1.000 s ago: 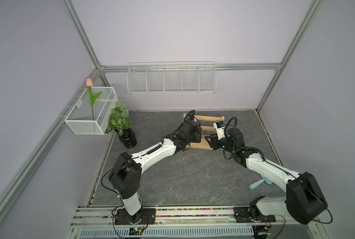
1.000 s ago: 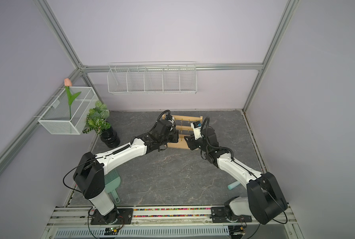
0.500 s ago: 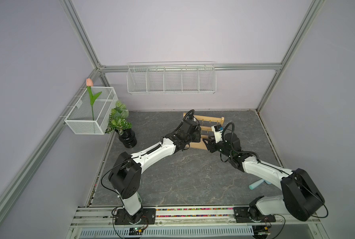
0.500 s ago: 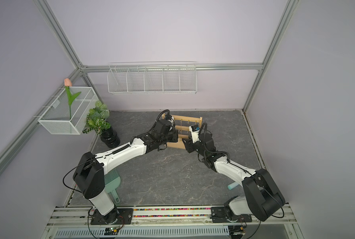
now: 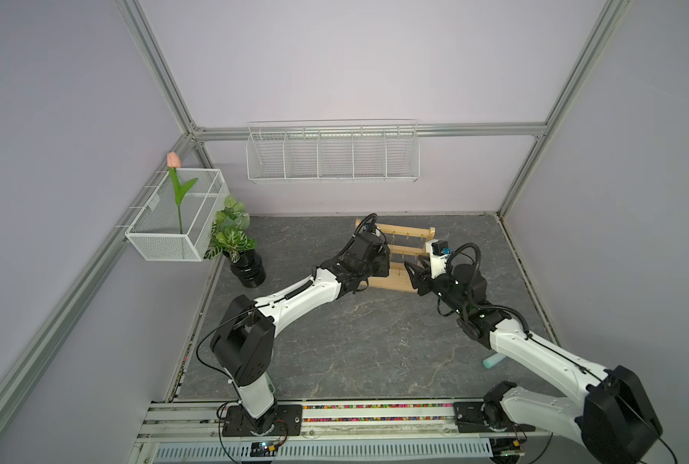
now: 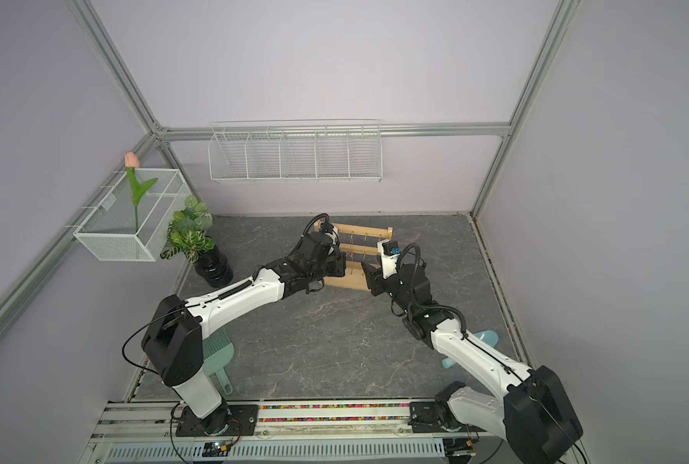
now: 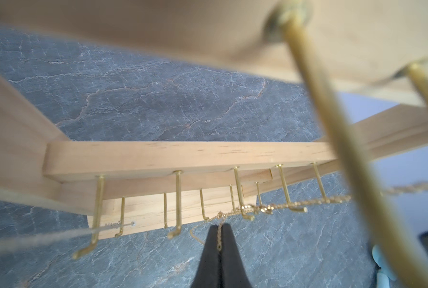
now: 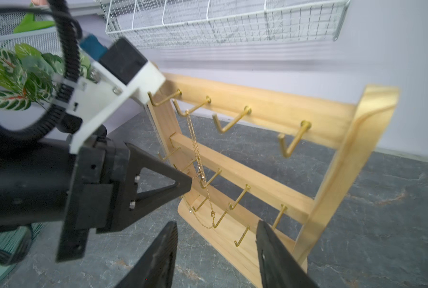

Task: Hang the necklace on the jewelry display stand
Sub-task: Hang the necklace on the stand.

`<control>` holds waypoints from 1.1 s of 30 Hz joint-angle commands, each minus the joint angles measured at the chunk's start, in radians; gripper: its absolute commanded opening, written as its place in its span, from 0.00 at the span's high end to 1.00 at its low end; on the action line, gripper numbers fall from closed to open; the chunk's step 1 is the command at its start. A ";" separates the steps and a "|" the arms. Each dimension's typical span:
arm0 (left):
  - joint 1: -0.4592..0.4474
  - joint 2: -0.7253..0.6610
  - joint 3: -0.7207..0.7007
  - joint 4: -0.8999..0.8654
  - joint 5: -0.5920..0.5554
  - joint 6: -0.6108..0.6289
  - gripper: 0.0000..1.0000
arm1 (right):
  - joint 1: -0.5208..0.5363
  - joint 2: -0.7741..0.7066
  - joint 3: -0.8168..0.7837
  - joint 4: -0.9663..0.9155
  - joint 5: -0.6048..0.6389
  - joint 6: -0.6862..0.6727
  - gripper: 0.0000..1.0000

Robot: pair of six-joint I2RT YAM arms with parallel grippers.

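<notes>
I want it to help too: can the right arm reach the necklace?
Probably yes. The right gripper is open just in front of the stand, with nothing between it and the necklace; the left gripper pinches its chain.

A dark grey table (image 5: 354,341) with pale marble veins fills the floor of the booth, and in both top views a light wooden stand (image 5: 395,282) (image 6: 348,281) sits upright toward the back middle, its oblong base flat on the stone. A potted plant (image 5: 249,270) (image 6: 213,268) in a black ribbed pot stands in the back left corner, well apart from the stand. A mint-green slotted scoop (image 6: 221,353) lies near the front left edge, and a pale blue plastic piece (image 6: 487,338) (image 5: 492,360) lies by the right edge, both only partly in view
</notes>
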 commanded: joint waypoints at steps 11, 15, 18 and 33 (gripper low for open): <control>0.007 -0.040 -0.039 0.032 0.008 -0.026 1.00 | 0.238 0.371 -0.203 0.683 0.425 -0.095 0.60; 0.015 -0.043 -0.049 0.043 0.018 -0.033 1.00 | 0.254 0.518 -0.183 0.849 0.477 -0.098 0.65; 0.019 -0.049 -0.058 0.051 0.026 -0.037 1.00 | 0.254 0.577 -0.159 0.918 0.497 -0.100 0.67; 0.030 -0.057 -0.078 0.084 0.066 -0.053 1.00 | 0.235 0.716 -0.013 0.983 0.516 -0.101 0.65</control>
